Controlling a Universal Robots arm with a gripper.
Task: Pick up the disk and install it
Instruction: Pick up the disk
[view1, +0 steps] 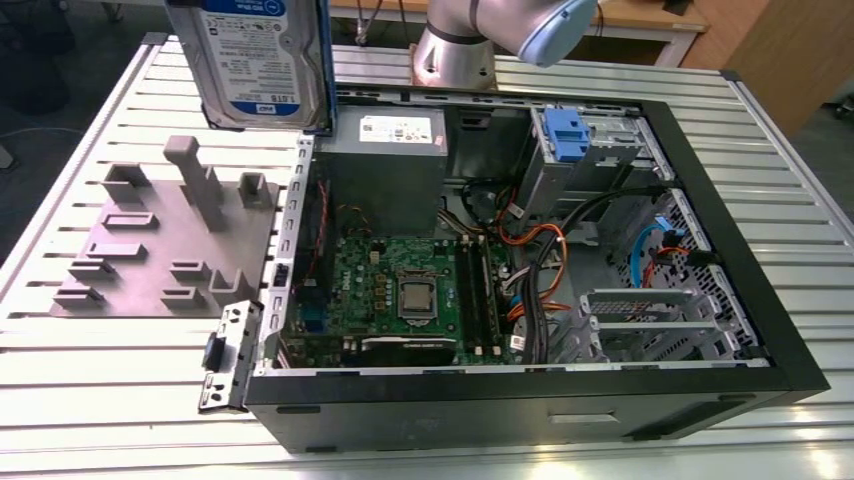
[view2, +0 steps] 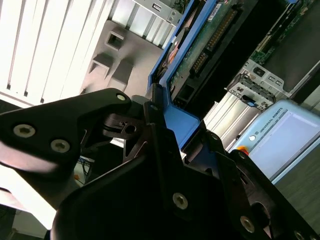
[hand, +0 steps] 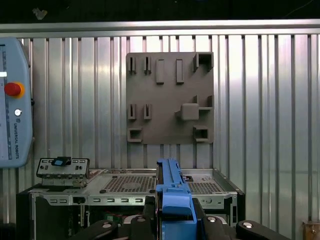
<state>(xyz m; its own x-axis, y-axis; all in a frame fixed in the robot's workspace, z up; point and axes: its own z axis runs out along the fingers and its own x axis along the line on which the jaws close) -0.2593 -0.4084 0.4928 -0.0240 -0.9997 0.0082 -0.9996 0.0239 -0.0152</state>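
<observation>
From my station, the biggest thing on screen is the slatted metal counter, which runs across the whole exterior view. On it lies the open black computer case, side panel off, taking up the centre and right of that frame. To the left of the case, a small gap away from its wall, sits a flat grey fixture plate with raised blocks and posts; I see the same plate face-on in the first wrist view. The arm's base stands at the top centre of the exterior view, behind the case.

Inside the case, a grey box with a white sticker fills the upper left corner. The green motherboard lies just below it in the frame. Orange and black cables run between the board and the drive cage on the right. A pale blue pendant with a red button lies on the counter beside the case in the first wrist view.

The disk hangs upright in the upper left of the exterior view. It is off the counter, and its label faces the camera. The claw is pinching the disk by its blue rail, pressed against it from both sides. A small blue tab sits in the drive cage at the case's upper right.
</observation>
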